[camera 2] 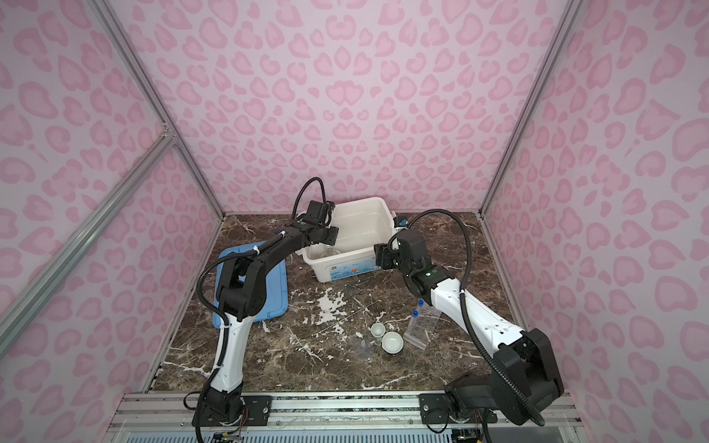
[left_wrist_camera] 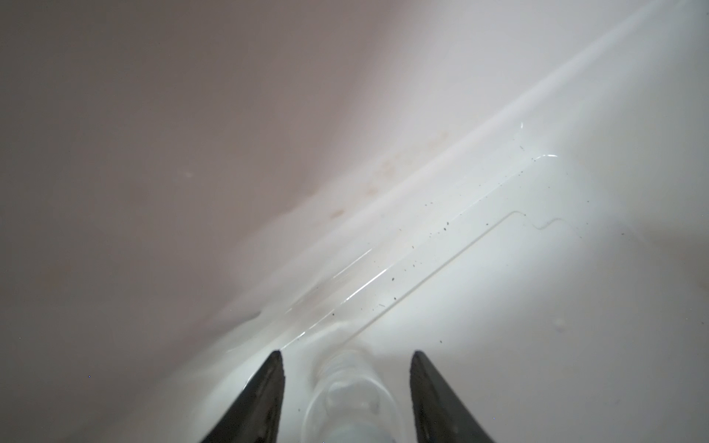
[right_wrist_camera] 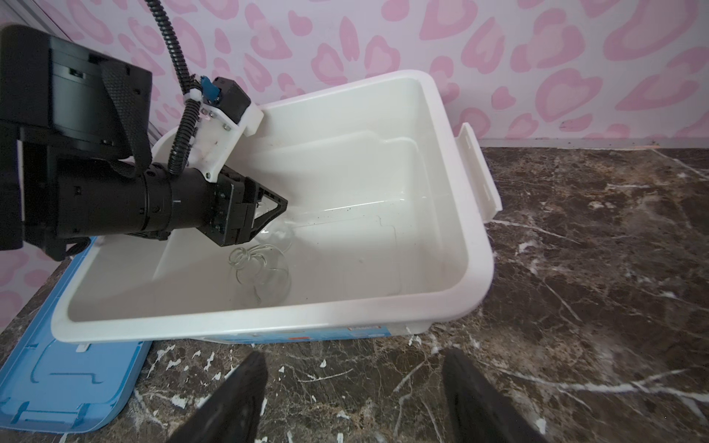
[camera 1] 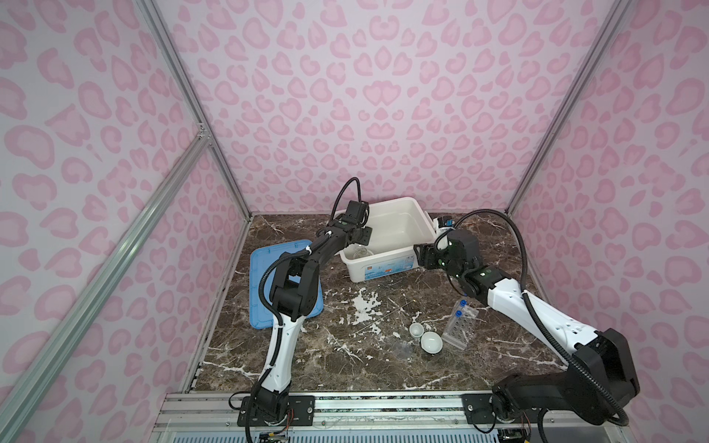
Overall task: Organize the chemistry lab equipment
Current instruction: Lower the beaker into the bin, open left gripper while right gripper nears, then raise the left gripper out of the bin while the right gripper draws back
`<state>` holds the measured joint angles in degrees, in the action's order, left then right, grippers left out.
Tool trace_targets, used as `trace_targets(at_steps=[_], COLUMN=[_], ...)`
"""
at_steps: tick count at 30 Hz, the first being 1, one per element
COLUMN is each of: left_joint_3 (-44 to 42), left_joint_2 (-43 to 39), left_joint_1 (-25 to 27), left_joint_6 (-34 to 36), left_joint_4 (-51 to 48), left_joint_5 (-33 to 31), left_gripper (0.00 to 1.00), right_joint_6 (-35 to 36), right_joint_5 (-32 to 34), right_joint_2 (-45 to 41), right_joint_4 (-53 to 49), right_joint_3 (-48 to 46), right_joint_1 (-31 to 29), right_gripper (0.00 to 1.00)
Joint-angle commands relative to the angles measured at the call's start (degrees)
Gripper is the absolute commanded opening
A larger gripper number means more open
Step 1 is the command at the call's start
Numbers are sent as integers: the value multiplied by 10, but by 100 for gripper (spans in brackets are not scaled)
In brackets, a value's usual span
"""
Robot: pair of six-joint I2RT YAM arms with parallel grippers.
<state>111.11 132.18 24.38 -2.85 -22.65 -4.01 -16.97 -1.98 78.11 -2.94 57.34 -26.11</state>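
My left gripper [left_wrist_camera: 347, 354] reaches down into the white box [right_wrist_camera: 441, 307]. It is open, and a clear glass flask [left_wrist_camera: 349, 391] lies between its fingers with a gap on each side. The right wrist view shows that gripper [right_wrist_camera: 268, 214] low over two clear flasks [right_wrist_camera: 264, 268] on the box floor. My right gripper [camera 1: 420, 257] hangs open and empty by the box's right front corner. Near the front of the table are two white dishes [camera 1: 416, 329] [camera 1: 431, 341] and a clear tube rack [camera 1: 460, 330] holding two blue-capped test tubes [camera 1: 463, 303].
A flat blue lid [camera 1: 264, 276] lies left of the box, partly under my left arm. A faint clear glass item [camera 1: 402, 347] rests just left of the dishes. Pink patterned walls close in the marble table [camera 1: 345, 368] on three sides.
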Motion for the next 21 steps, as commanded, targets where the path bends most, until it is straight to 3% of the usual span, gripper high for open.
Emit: trace_targets(at_steps=[1, 17, 21], left_joint_3=[3, -10, -47], left_joint_2=[-13, -96, -144], left_joint_1=[0, 9, 16], left_joint_6=[0, -1, 3], left_joint_4=[-26, -21, 2], left_joint_5=[7, -11, -25], left_gripper=[60, 85, 93], right_joint_6=[1, 10, 30], right_joint_5=[-2, 17, -10], right_joint_2=[-4, -62, -70], right_joint_4=[-1, -27, -75], right_joint_3=[-1, -24, -11], right_joint_1=[1, 1, -2], right_gripper=[74, 74, 73])
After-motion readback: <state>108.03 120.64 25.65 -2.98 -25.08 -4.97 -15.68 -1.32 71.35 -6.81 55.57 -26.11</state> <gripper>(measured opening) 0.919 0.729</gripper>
